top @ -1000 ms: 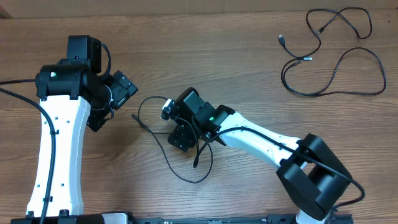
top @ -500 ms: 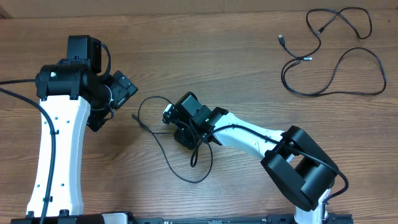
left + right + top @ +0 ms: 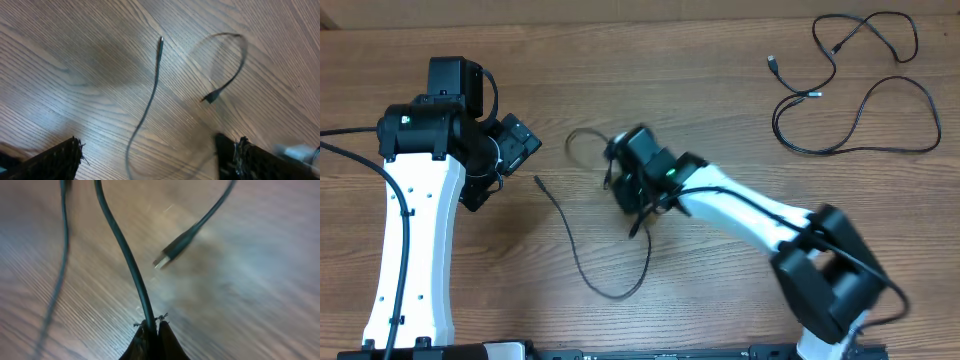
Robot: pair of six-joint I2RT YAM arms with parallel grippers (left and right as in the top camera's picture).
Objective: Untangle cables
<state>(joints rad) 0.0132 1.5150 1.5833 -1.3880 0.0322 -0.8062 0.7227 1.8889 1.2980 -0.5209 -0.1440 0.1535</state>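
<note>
We see a black cable (image 3: 127, 260) between the black fingers (image 3: 167, 342) of the right gripper (image 3: 150, 329), a black plug (image 3: 176, 246) with a silver tip just above and right of them, and beneath them a brown table (image 3: 260, 280) streaked with fine darker wood grain.

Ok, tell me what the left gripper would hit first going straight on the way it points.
Probably the loose cable lying on the table, right between the fingers of the open left gripper. Depth is unclear, so it could meet bare wood just beside it.
</note>
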